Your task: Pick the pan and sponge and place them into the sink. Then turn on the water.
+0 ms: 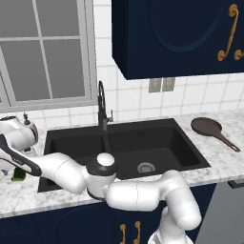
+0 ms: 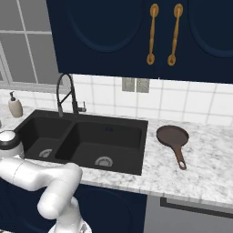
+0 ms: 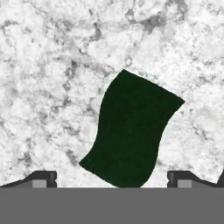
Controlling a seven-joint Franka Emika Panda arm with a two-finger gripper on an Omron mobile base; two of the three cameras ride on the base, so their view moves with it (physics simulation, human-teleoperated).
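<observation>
Sponge (image 3: 131, 131) lay flat on the counter (image 3: 52, 65), between the spread fingers of the gripper (image 3: 111, 177), probably lined up for a grasp. Nothing was held; the pan (image 2: 172, 136) waited right of the sink (image 2: 136, 125)

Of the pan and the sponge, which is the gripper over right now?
The sponge: it lies on the marble left of the sink, between the open fingers. The pan sits on the right counter.

One pan (image 2: 172, 135) sits at right of the frame on the marble surface (image 2: 214, 154). One sponge (image 3: 131, 131), one sink (image 2: 86, 136) with two basins and two drains, one faucet (image 2: 66, 93), one soap bottle (image 2: 15, 105), two gold cabinet handles overhead.
</observation>
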